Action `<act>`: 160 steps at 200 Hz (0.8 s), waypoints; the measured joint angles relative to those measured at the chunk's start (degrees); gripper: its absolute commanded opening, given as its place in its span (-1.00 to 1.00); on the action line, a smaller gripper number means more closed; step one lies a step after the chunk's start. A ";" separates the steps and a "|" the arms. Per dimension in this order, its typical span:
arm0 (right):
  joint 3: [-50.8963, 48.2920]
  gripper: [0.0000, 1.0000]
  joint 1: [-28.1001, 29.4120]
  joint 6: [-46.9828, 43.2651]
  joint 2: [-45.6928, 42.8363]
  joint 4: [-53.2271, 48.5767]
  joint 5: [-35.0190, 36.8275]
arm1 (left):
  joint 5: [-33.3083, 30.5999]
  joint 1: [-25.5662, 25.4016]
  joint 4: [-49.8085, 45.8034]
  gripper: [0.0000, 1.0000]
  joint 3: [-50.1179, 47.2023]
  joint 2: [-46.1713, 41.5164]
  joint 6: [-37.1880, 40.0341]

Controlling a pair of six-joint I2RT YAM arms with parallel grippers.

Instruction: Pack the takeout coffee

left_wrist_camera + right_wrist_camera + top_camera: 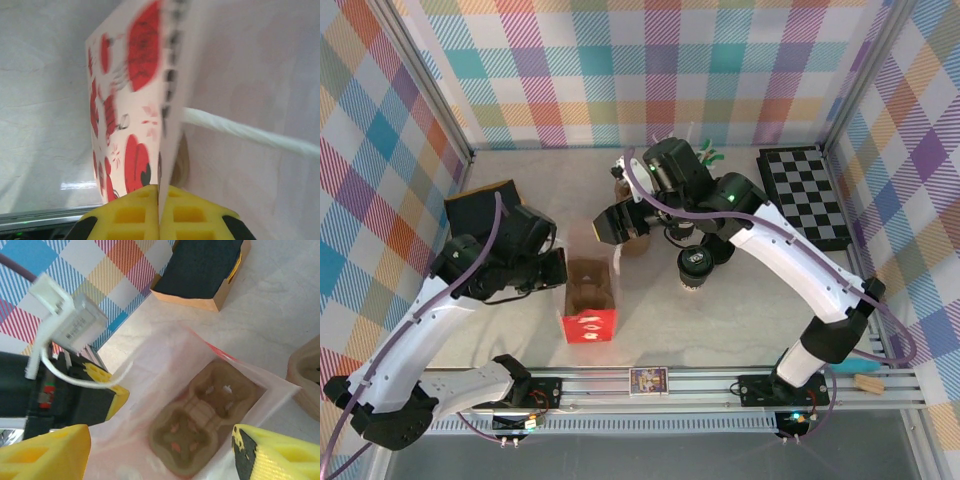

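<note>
The takeout coffee (695,266), a small white paper cup with a dark band and a round black plastic lid, stands upright on the pale bench (720,335). It sits just under the right arm's forearm and off to the right of the red-and-white printed paper bag (590,325), so it is not yet packed.

The bag stands open near the front rail. The left gripper (159,200) is clamped on the top edge of the bag's wall, its yellow pads pressed together with the paper pinched between them. One twisted white handle (250,132) trails off beside it. This grip appears to be holding the mouth of the bag open.

The right gripper (160,452) hovers above the bag's mouth with its fingers well apart and nothing between them. Its wrist view looks straight down into the bag, where a brown moulded pulp cup carrier (200,425) lies at the bottom with its pockets empty.

The preparation is not yet done: the bag is open and steadied, and the carrier is inside, but the bag's mouth is still to be opened wider. What remains after that is the main work: grasping the coffee, lifting it over and lowering it upright into a carrier pocket.
</note>
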 measured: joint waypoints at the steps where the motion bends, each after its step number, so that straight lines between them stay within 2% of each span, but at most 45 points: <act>1: 0.00 0.46 0.00 0.00 0.02 -0.02 -0.09 | 0.15 0.02 0.00 -1.00 0.17 0.07 -0.04; 15: 0.44 0.43 0.20 -0.46 0.50 -0.42 -0.98 | 2.47 0.13 1.29 -1.00 1.20 0.39 -0.66; 40: 4.85 0.33 0.85 -3.23 3.52 -2.21 -2.21 | 6.32 0.39 3.69 -1.00 -3.30 -1.18 -2.91; 72: 13.31 0.09 1.14 -8.55 8.81 -6.95 -4.81 | 8.72 0.44 3.63 -1.00 -6.10 -1.46 -3.41; 98: 18.69 -0.29 1.22 -13.29 12.68 -12.61 -7.96 | 10.14 0.46 3.82 -1.00 -6.69 -1.46 -3.10; 130: 18.99 -0.73 1.90 -18.95 14.14 -19.98 -9.75 | 11.21 0.90 4.44 -1.00 -8.85 -2.10 -2.95; 160: 18.91 -0.89 4.04 -23.87 14.36 -24.44 -10.36 | 12.09 1.99 5.49 -1.00 -9.92 -3.10 -2.78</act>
